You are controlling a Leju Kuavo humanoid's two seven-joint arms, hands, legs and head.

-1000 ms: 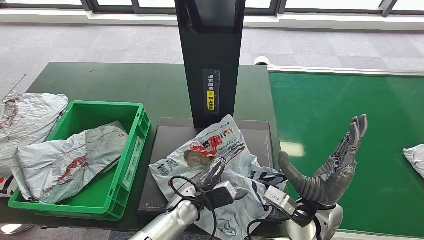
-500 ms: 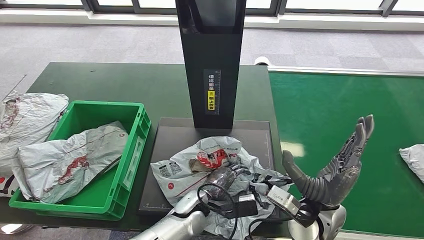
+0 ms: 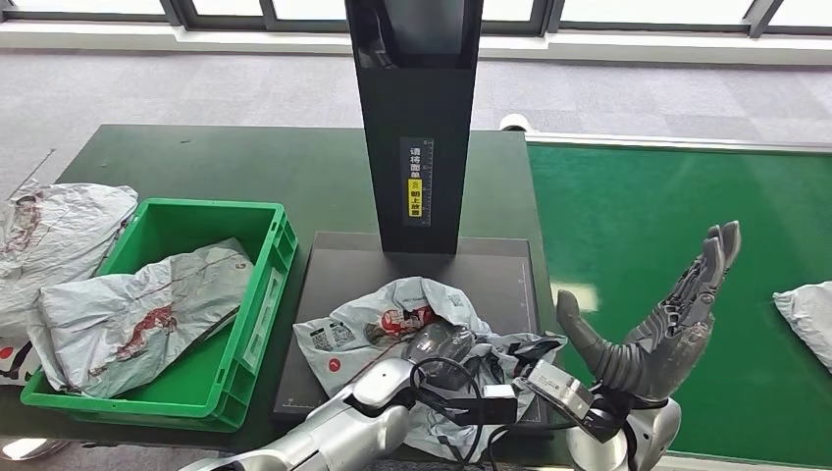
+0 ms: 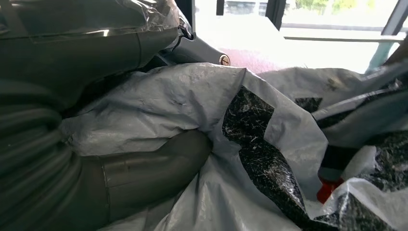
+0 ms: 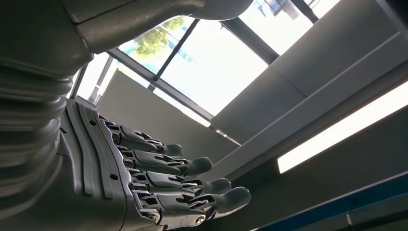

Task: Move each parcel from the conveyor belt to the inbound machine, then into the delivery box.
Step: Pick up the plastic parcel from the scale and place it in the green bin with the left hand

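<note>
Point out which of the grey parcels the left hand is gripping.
The crumpled parcel on the black inbound machine plate, where the left hand grips it. The others lie in the green box, beside it, and on the conveyor belt.

A parcel [image 3: 392, 319] lies on the inbound machine [image 3: 338, 265], delivery box [image 3: 260, 294] left, conveyor belt [image 3: 638, 216] right.

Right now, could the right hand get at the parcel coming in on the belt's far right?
Probably yes. The right hand is open, raised over the green belt and holds nothing, and bare belt lies between it and the parcel at the edge. Whether the arm stretches that far is uncertain.
</note>
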